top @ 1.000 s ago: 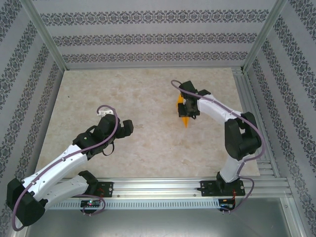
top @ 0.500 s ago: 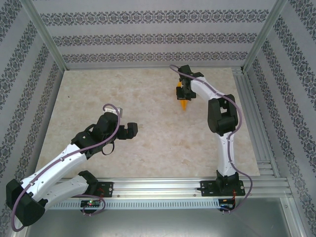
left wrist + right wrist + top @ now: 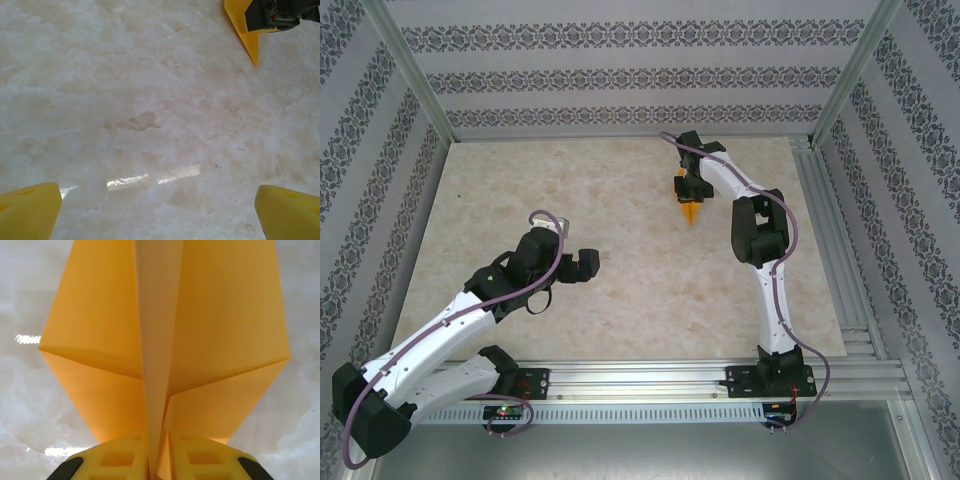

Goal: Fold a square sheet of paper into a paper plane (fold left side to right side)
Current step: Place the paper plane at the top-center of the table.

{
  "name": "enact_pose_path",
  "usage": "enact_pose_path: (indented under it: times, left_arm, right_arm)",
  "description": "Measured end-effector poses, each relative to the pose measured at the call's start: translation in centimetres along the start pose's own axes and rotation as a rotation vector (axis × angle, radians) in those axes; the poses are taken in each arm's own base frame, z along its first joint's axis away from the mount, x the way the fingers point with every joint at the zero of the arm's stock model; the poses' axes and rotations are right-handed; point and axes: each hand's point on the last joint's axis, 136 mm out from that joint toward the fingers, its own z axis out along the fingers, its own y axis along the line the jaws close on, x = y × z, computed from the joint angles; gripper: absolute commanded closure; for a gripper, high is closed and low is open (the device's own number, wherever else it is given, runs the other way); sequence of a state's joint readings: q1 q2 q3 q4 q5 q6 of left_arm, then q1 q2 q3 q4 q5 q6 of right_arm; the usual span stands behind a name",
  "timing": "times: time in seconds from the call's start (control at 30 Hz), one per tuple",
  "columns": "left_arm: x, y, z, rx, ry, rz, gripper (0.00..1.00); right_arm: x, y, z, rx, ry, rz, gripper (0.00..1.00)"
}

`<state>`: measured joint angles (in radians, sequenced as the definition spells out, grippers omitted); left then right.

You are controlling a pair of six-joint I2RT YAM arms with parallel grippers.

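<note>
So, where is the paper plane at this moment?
In the top view the paper plane is just right of the table's centre, toward the far side, its middle fold being let go by the jaws of the right arm, its tip pointing toward the near edge.

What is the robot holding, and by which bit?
The right gripper is letting go of the paper plane's central raised fold; the left gripper holds nothing.

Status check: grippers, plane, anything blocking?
Right gripper opening on paper plane, letting go of its centre fold. Left gripper open, empty, apart from the plane. No obstruction seen on table.
</note>
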<state>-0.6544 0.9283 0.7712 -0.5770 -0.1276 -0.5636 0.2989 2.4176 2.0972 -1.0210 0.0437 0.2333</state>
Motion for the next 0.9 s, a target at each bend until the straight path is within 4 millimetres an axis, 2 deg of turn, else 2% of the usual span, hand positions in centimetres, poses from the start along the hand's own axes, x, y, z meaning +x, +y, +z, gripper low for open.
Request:
enact_pose_path:
  times: [0.33, 0.63, 0.8, 0.9]
  left_arm:
    - [0.0, 0.0, 0.0, -0.001, 0.000, 0.000, 0.00]
    - [0.0, 0.0, 0.0, -0.001, 0.000, 0.000, 0.00]
    - [0.0, 0.0, 0.0, -0.001, 0.000, 0.000, 0.00]
    - [0.0, 0.1, 0.0, -0.005, -0.003, -0.001, 0.00]
  right_arm:
    - [0.3, -0.1, 1.2, 0.013, 0.025, -0.001, 0.81]
    - [0.9, -0.3, 0.8, 0.025, 0.043, -0.005, 0.74]
    - [1.0, -0.2, -1.4, 0.057, 0.029, -0.022, 0.71]
    - [0.6, 0.3, -4.3, 0.062, -0.017, -0.036, 0.69]
